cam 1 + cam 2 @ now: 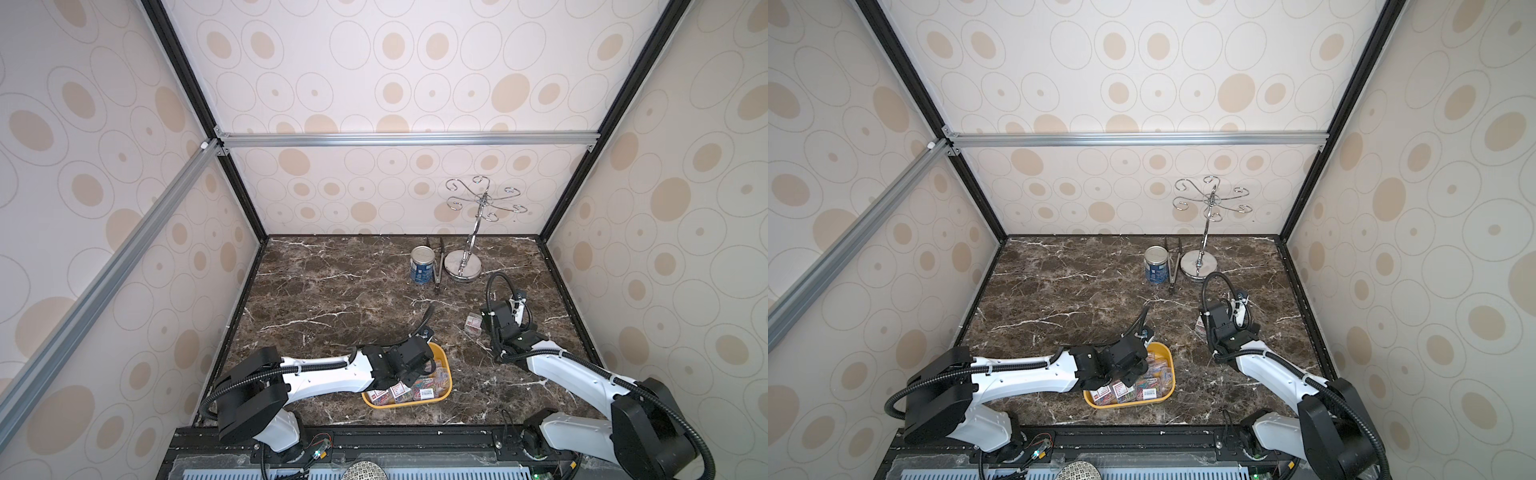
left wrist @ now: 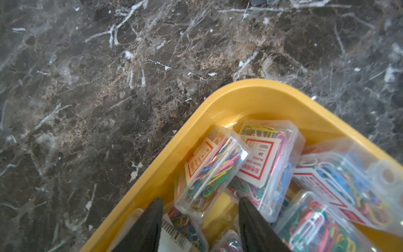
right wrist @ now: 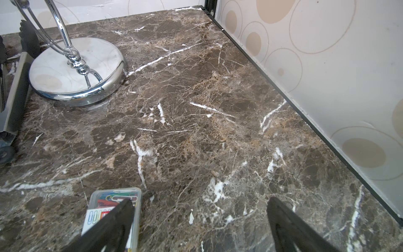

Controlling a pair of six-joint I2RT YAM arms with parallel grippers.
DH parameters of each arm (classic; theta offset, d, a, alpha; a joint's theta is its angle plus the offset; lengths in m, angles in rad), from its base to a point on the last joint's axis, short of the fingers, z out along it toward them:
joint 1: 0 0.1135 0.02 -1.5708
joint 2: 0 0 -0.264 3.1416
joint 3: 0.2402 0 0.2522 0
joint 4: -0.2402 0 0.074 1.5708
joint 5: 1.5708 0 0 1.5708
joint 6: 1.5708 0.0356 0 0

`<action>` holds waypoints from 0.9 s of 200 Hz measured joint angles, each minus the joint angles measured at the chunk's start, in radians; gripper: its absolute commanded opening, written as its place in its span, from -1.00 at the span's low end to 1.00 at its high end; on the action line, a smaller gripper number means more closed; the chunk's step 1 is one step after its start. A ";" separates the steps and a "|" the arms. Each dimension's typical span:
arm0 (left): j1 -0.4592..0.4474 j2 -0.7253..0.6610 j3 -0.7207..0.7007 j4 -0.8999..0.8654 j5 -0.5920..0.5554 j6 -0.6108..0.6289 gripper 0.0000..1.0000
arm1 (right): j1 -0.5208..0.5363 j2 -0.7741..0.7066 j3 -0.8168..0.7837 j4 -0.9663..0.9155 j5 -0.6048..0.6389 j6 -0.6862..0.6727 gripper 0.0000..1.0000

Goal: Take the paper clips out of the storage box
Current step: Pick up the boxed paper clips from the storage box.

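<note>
Now, the left gripper hangs over the tray with its jaws parted. Its fingers straddle one tilted case without visibly touching it. More clip cases lie piled ahead of and beside the jaws, all inside the tray, which sits on the table. The right gripper is spread wide and empty above bare table. A lone case lies on the table just outside its jaws, partly hidden behind one finger. In both top views this lone case lies well apart from the tray.
</note>
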 measured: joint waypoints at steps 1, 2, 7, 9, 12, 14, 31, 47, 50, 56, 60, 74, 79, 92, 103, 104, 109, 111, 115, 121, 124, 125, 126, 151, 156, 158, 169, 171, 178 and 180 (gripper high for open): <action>0.000 0.000 0.000 0.000 0.000 0.000 0.21 | 0.000 0.000 0.000 0.000 0.000 0.000 0.92; 0.000 0.000 0.000 0.000 0.000 0.000 0.21 | 0.000 0.000 0.000 0.000 0.000 0.000 0.92; 0.000 0.000 0.000 0.000 -0.004 0.000 0.22 | 0.000 0.001 0.000 -0.001 0.000 0.000 0.92; 0.000 0.000 0.000 0.000 -0.005 0.000 0.22 | 0.000 0.001 0.000 -0.002 0.000 0.000 0.92; 0.000 0.000 0.000 0.000 -0.008 0.001 0.23 | 0.000 0.002 0.001 -0.002 0.000 0.000 0.92; 0.000 0.000 0.000 0.000 -0.010 0.000 0.23 | 0.000 0.003 0.002 -0.003 0.000 0.000 0.92; 0.002 0.002 0.000 0.000 -0.026 0.004 0.21 | 0.000 0.011 0.006 -0.006 0.000 0.001 0.92; 0.010 0.013 0.000 0.000 -0.035 0.009 0.10 | 0.000 0.013 0.008 -0.007 0.000 0.002 0.92; 0.011 0.015 0.000 0.000 -0.035 0.011 0.05 | 0.000 0.013 0.008 -0.007 0.000 0.003 0.92; 0.013 0.022 0.000 0.000 -0.037 0.013 -0.02 | 0.000 0.013 0.008 -0.007 0.000 0.003 0.92; 0.015 0.029 0.000 -0.001 -0.038 0.015 -0.07 | 0.000 0.013 0.008 -0.008 0.000 0.004 0.92; 0.017 0.046 0.000 -0.001 -0.036 0.024 -0.12 | 0.000 0.017 0.013 -0.011 0.001 0.005 0.91; 0.018 0.050 0.000 -0.002 -0.036 0.029 -0.12 | 0.000 0.019 0.014 -0.011 0.001 0.005 0.91; 0.019 0.060 0.000 -0.003 -0.032 0.040 -0.07 | 0.000 0.021 0.018 -0.014 0.002 0.006 0.91; 0.020 0.061 0.000 0.000 -0.022 0.051 -0.02 | 0.000 0.022 0.018 -0.017 0.002 0.008 0.91; 0.020 0.061 0.000 0.000 -0.022 0.051 -0.02 | 0.000 0.022 0.018 -0.017 0.002 0.008 0.91; 0.020 0.061 0.000 0.000 -0.016 0.055 -0.01 | 0.000 0.022 0.018 -0.018 0.002 0.008 0.91; 0.020 0.061 0.000 0.001 -0.013 0.059 0.00 | 0.000 0.022 0.018 -0.018 0.002 0.008 0.91; 0.020 0.061 0.000 0.001 -0.010 0.061 0.01 | 0.000 0.022 0.018 -0.018 0.002 0.008 0.91; 0.020 0.061 0.000 0.002 -0.003 0.068 0.03 | 0.000 0.022 0.018 -0.018 0.003 0.008 0.91; 0.020 0.061 0.000 0.002 -0.002 0.069 0.04 | 0.000 0.022 0.018 -0.018 0.002 0.008 0.91; 0.020 0.061 0.000 0.002 -0.001 0.069 0.03 | 0.000 0.022 0.018 -0.018 0.003 0.008 0.91; 0.020 0.061 0.000 0.002 0.000 0.071 0.04 | 0.000 0.023 0.018 -0.018 0.003 0.008 0.91; 0.020 0.072 0.004 0.005 0.009 0.098 0.05 | 0.000 0.032 0.022 -0.019 0.003 0.008 0.91; 0.020 0.081 0.008 0.005 0.010 0.105 0.05 | 0.000 0.036 0.024 -0.021 0.003 0.008 0.91; 0.020 0.082 0.010 0.005 0.010 0.106 0.05 | 0.000 0.037 0.025 -0.022 0.003 0.008 0.91; 0.021 0.103 0.021 0.005 0.008 0.122 0.04 | 0.000 0.043 0.031 -0.026 0.003 0.008 0.91; 0.021 0.107 0.023 0.002 0.008 0.127 0.04 | 0.000 0.044 0.032 -0.026 0.003 0.008 0.91; 0.021 0.121 0.029 0.002 0.008 0.136 0.02 | 0.000 0.045 0.033 -0.026 0.003 0.008 0.91; 0.022 0.126 0.032 0.002 0.007 0.138 0.01 | 0.000 0.045 0.033 -0.026 0.003 0.008 0.90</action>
